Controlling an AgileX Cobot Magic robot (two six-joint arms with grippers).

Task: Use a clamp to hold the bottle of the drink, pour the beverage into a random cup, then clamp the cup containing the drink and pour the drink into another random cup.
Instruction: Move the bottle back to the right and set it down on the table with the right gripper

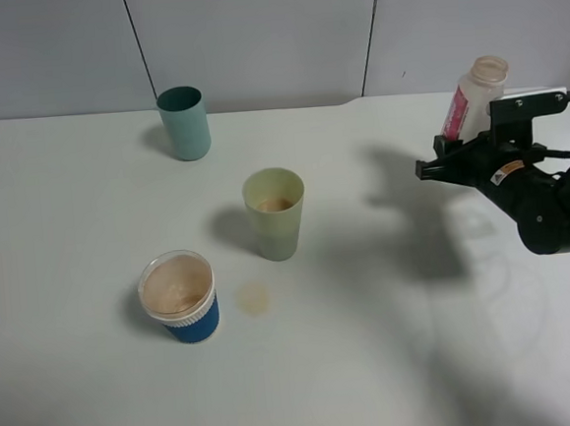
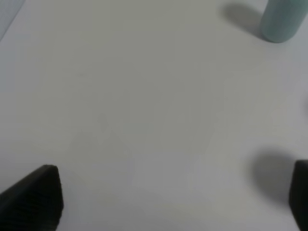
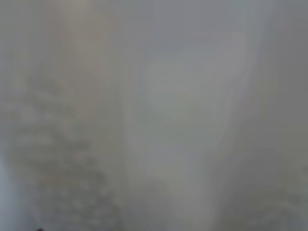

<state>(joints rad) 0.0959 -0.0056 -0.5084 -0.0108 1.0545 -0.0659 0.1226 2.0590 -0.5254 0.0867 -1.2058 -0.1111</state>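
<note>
Exterior high | your right claw (image 1: 443, 153) clamped the bottle (image 1: 475, 94) near the table (image 1: 394, 343) far edge | yellow-green cup (image 1: 276, 228) stood well to its left, open room between | left claw (image 2: 173, 197) gaped.

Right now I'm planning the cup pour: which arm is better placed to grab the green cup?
Probably left. The left hand is open and empty, while the right hand is shut on the bottle, far to the right of the green cup.
</note>
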